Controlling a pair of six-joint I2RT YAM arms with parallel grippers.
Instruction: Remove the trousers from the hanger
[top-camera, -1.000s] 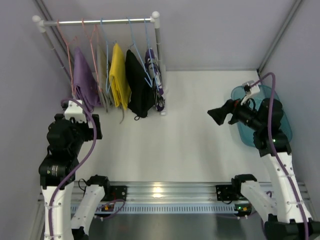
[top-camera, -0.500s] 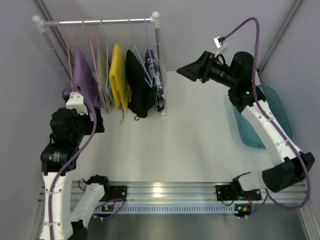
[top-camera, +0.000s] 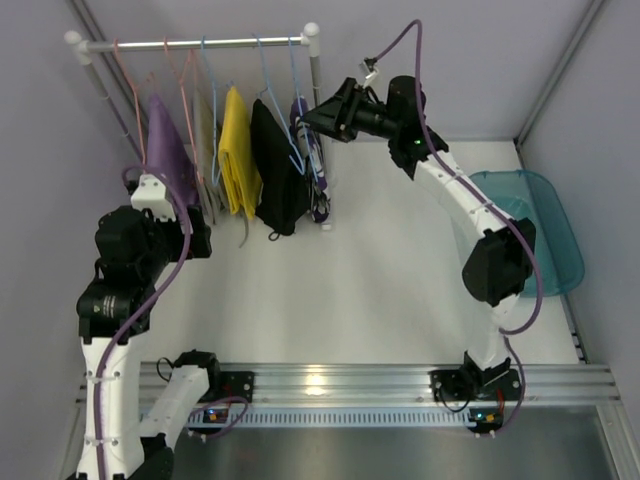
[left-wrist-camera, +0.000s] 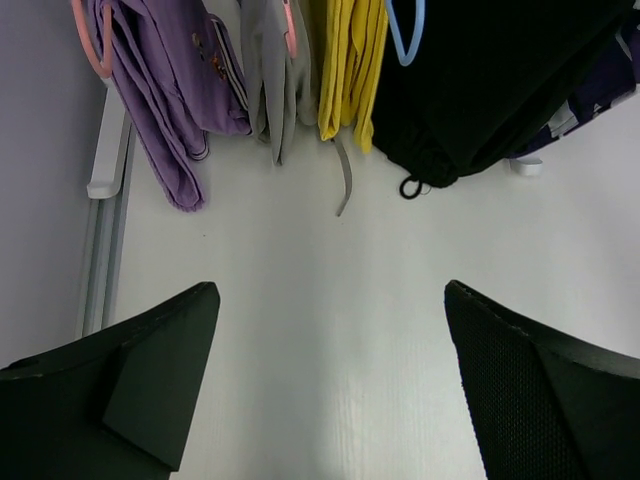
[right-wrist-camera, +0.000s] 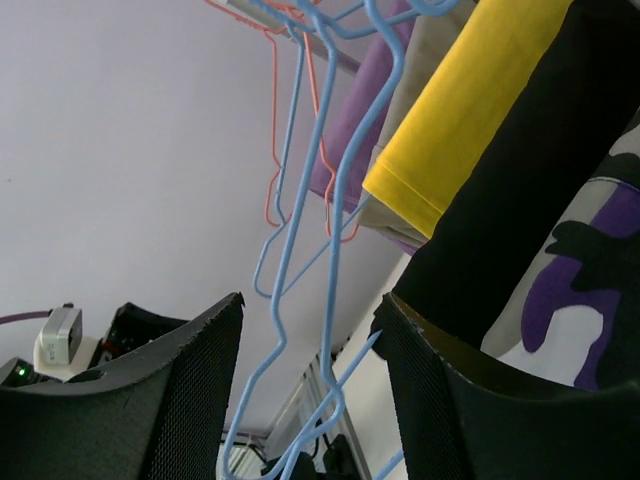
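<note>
- The right arm (top-camera: 450, 190) is stretched up to the rack's right-hand end. The right jaws stand parted, with the wire of a blue hanger (right-wrist-camera: 335, 230) running through the gap. They sit around it, and I can't see them pinching it.
- The camouflage trousers (right-wrist-camera: 590, 290) hang just beside those jaws, at about 3 o'clock in the wrist view. The black trousers (right-wrist-camera: 520, 180) are next along, then the yellow garment (right-wrist-camera: 470, 110).
- From overhead, the rail (top-camera: 200, 43) sits at 11 o'clock on the surface (top-camera: 380, 260). Both pairs drape from it, long axis running straight down.
- The left arm (top-camera: 120, 290) waits low, with the left jaws spread wide and gripping nothing. The hems are off at 12 o'clock, well apart from them.
- The right arm is plainly the nearer one. I reckon the next move turns on shifting from wire to cloth, toward 3 o'clock.
</note>
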